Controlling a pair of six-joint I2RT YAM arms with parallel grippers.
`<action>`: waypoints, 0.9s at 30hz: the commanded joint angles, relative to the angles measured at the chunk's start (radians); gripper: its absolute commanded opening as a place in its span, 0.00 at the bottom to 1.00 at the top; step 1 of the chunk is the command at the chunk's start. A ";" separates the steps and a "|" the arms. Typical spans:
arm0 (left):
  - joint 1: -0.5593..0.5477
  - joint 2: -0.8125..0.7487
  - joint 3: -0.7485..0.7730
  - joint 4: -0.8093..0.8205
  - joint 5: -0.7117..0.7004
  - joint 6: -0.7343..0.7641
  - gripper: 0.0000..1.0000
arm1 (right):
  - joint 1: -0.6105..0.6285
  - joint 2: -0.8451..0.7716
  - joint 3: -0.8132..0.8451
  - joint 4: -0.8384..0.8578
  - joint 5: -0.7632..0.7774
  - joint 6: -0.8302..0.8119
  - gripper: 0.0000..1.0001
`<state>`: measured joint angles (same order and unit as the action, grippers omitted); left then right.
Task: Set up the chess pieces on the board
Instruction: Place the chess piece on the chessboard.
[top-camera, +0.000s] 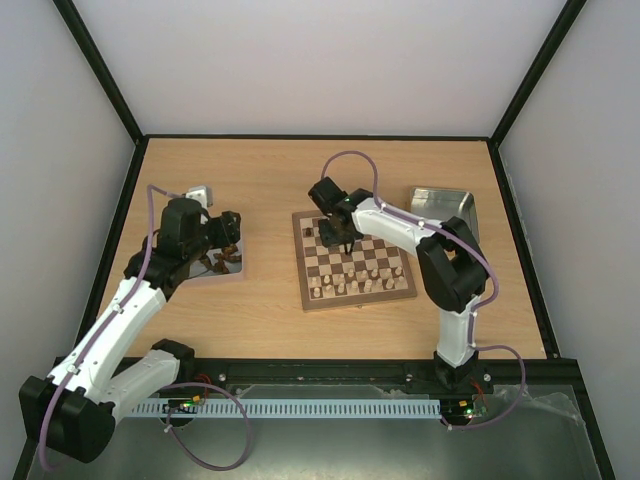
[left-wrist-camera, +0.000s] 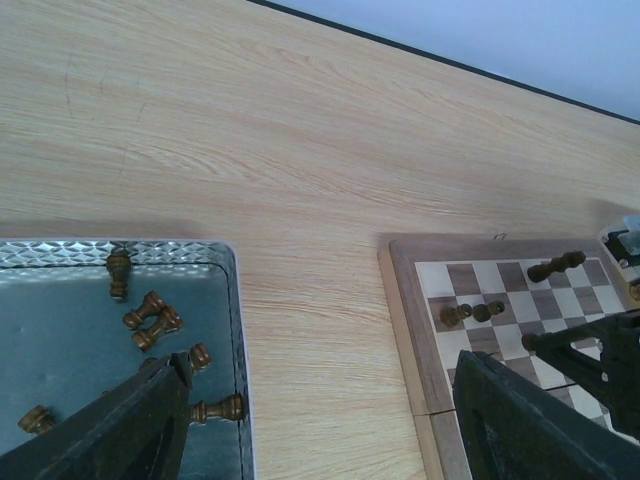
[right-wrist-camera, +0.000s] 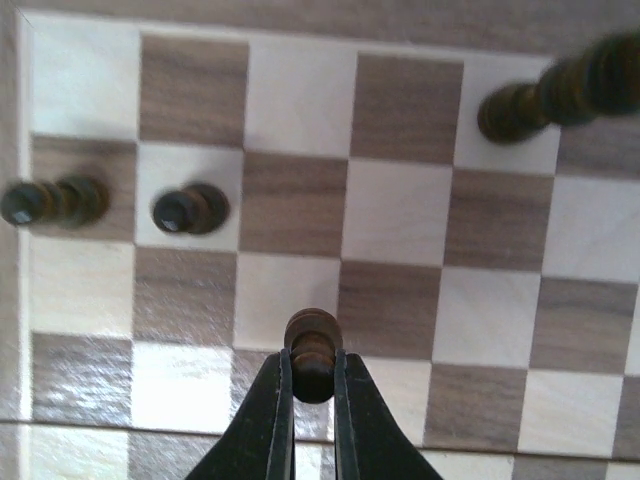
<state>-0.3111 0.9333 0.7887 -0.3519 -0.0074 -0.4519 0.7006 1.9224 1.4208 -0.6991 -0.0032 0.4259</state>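
We find the right gripper (right-wrist-camera: 313, 375) pinching one dark chess piece (right-wrist-camera: 313, 338) between its fingertips, long axis upright, with the board (right-wrist-camera: 395, 215) directly beneath the tips. The left gripper (left-wrist-camera: 320, 425) stands spread beside the tray (left-wrist-camera: 234, 300), well apart from the board, so we judge the right arm nearer for placement.

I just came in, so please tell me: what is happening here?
The right arm's fingers are shut on a dark chess piece over the board, where pale pieces and a few dark ones already stand. The left arm's fingers hang open over a metal tray holding more dark pieces.
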 joint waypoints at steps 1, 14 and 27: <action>0.011 0.000 -0.008 0.008 0.003 0.010 0.74 | -0.002 0.043 0.070 0.033 0.036 0.001 0.02; 0.014 -0.003 -0.010 0.008 0.007 0.009 0.74 | -0.014 0.118 0.116 0.026 0.064 0.004 0.04; 0.018 0.002 -0.010 0.002 0.020 -0.001 0.74 | -0.018 0.143 0.129 0.036 0.063 -0.005 0.11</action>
<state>-0.3023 0.9340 0.7841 -0.3515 -0.0006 -0.4526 0.6872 2.0350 1.5295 -0.6518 0.0406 0.4259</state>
